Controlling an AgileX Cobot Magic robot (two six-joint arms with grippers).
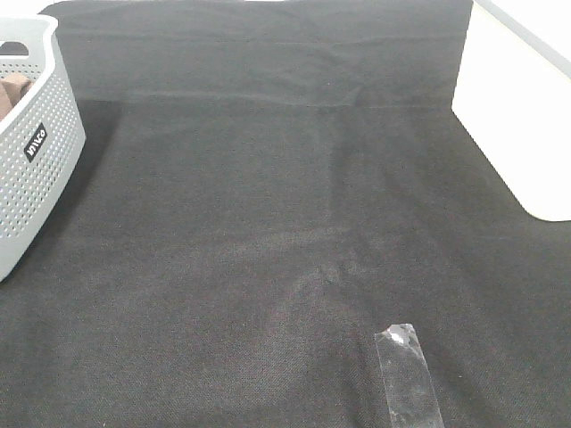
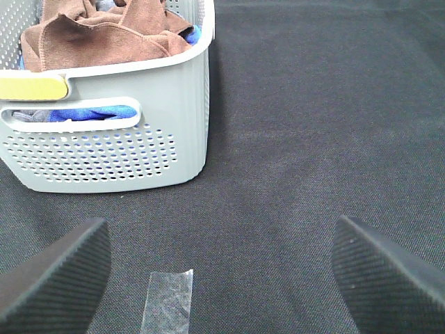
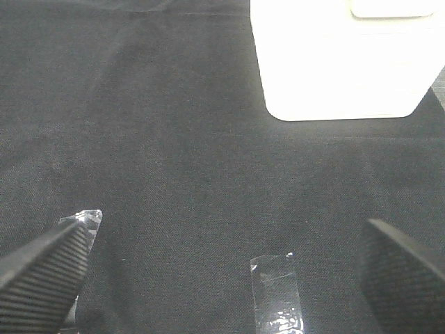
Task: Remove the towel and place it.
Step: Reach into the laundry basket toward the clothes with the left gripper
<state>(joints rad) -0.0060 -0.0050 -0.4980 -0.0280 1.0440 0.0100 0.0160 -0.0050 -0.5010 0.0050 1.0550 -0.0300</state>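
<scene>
With left gripper [image 2: 221, 278] and right gripper [image 3: 222, 271] both gaping empty, pulling the crumpled reddish-brown terry towel [image 2: 104, 31] from the grey perforated plastic basket [image 2: 139, 149] at far left may drag out the blue cloth [image 2: 90, 113] beneath.

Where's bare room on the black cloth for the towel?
The wide middle of the black cloth, between grey basket and white box, is bare. A strip of clear tape lies at the near edge. The basket, holding the towel, is crowded.
</scene>
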